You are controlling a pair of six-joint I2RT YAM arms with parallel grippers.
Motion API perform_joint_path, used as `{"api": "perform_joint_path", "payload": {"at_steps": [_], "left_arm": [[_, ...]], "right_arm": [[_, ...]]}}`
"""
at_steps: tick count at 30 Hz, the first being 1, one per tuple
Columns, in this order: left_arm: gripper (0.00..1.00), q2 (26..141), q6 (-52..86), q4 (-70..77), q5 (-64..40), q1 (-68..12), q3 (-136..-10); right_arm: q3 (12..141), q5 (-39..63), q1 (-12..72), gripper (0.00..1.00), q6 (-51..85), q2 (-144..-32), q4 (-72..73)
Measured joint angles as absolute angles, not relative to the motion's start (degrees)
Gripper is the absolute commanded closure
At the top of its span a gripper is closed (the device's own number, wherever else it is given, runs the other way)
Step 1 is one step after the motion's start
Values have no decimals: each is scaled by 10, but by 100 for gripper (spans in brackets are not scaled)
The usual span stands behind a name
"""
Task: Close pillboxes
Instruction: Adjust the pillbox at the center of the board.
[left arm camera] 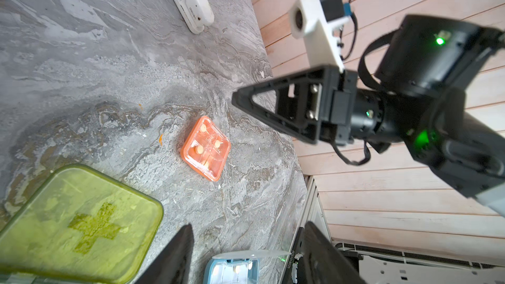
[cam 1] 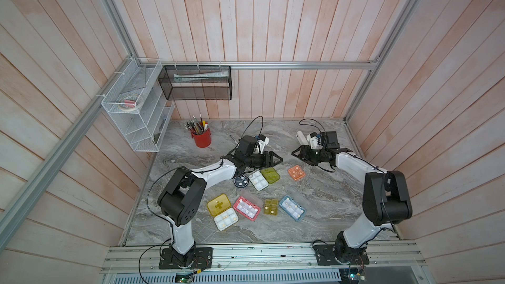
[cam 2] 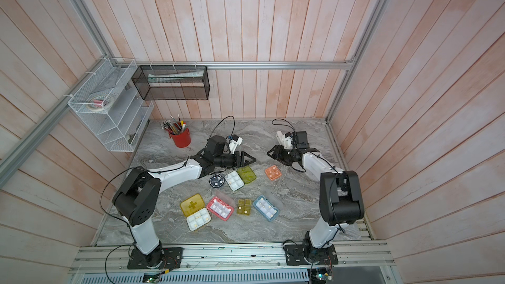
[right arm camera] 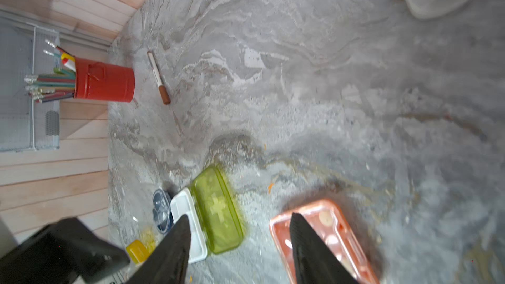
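Counter (cam 1: pixel 328 200): grey marbled surface with seven pillboxes spread over its middle.
Left fingers (left arm camera: pixel 175 258): spread apart and grasping nothing, hanging just behind the lime-green pillbox (cam 1: pixel 263 177).
Right fingers (right arm camera: pixel 306 249): spread apart and grasping nothing, hanging just behind the orange square pillbox (cam 1: pixel 296 172).
Lime-green pillbox: open, with its green lid lying flat beside its white tray.
Dark round pillbox (cam 1: pixel 241 181): just beside that white tray, on the left arm's side; I cannot tell whether it is closed.
Orange square pillbox: clear lid down over its pills, set apart toward the right arm.
Yellow pillbox (cam 1: pixel 222 211): front row, open, its cross lid folded back.
Pink pillbox (cam 1: pixel 246 208): next in the row, with its clear lid open.
Small amber pillbox (cam 1: pixel 271 206): next in the row, lid position unclear.
Blue-grey pillbox (cam 1: pixel 291 208): end of the row, with its clear lid open.
Red cup (cam 1: pixel 201 137): holds pens, at the far left of the counter.
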State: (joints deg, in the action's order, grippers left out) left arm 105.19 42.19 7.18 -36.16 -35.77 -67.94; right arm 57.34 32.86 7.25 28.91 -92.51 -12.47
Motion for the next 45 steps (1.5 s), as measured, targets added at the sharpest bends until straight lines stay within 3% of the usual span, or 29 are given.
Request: {"api": "perform_joint_path", "payload": {"at_steps": [2, 5, 11, 25, 45], "left_arm": [[32, 1051, 420, 71, -361, -357, -677], [26, 1042, 413, 65, -361, -356, -669], [20, 994, 410, 55, -359, -348, -646], [17, 890, 401, 33, -359, -307, -570], [17, 851, 401, 23, -355, -289, -523]], "right_arm": [[535, 328, 72, 13, 295, -892, -128], [488, 328, 72, 10, 301, -856, -138], [448, 328, 72, 10, 305, -844, -135], [441, 346, 70, 10, 315, -923, -83], [555, 355, 66, 10, 297, -1028, -71]]}}
